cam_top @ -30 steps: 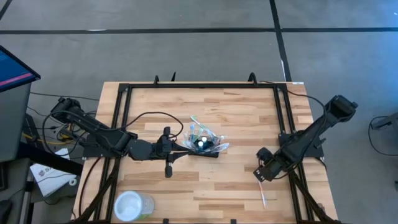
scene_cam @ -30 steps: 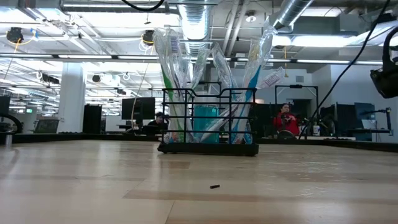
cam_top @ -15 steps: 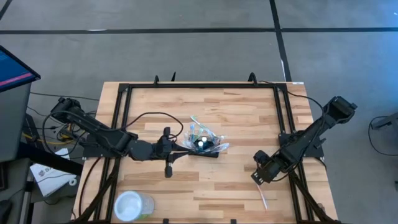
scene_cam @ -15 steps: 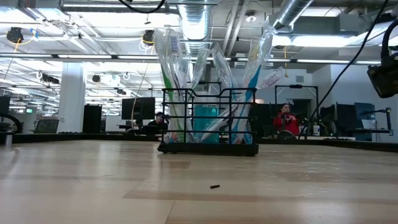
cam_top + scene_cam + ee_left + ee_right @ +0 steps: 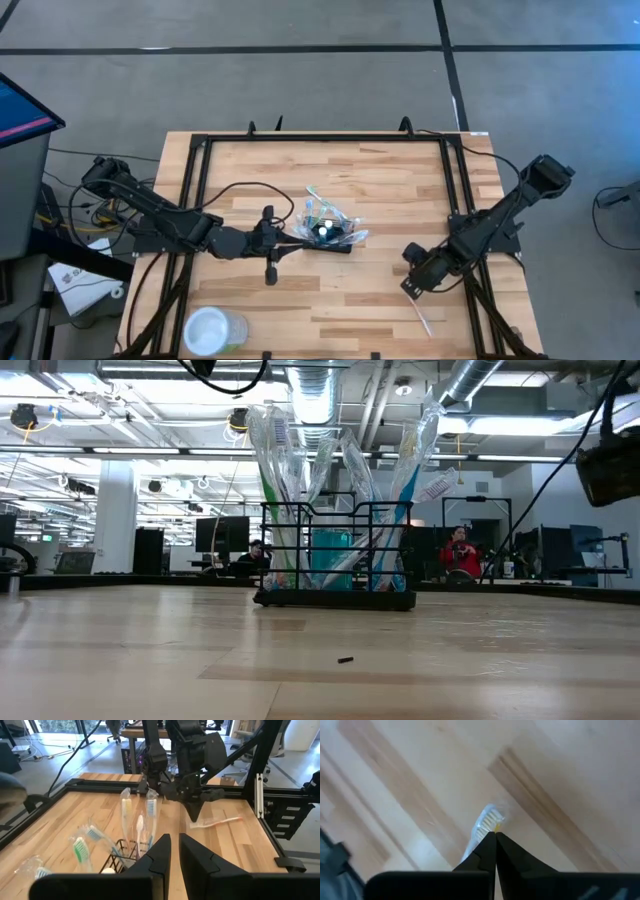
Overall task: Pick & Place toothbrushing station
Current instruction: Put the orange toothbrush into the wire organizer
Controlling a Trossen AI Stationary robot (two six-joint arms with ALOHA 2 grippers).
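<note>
The toothbrushing station (image 5: 326, 233), a small black wire caddy with several wrapped toothbrushes standing in it, rests by its base on the middle of the table (image 5: 335, 598). My left gripper (image 5: 293, 236) hovers at its left side. Its fingers (image 5: 160, 855) are nearly together with nothing between them, and the caddy (image 5: 117, 855) is just beside them. A loose wrapped toothbrush (image 5: 422, 315) lies flat near the right front of the table. My right gripper (image 5: 408, 287) points steeply down at its head end and is shut. My right gripper meets the toothbrush at the head end of its clear wrapper (image 5: 490, 822), which is caught only at the tips of the two shut fingers. The fingers come from above, slanting down (image 5: 194, 817). The toothbrush still lies flat on the table, its handle (image 5: 227, 820) pointing toward the near edge.
A clear round cup (image 5: 212, 330) stands at the near left corner. A black frame rail (image 5: 455, 190) runs round the table top. A tiny dark scrap (image 5: 345, 659) lies in front of the caddy. Bare wood lies between the caddy and the loose toothbrush.
My right gripper has shut from wide open. It has also tipped more steeply downward, and its tips have swung a little toward the table's left, onto the toothbrush's head end. The toothbrush still lies on the table. The caddy has not moved.
</note>
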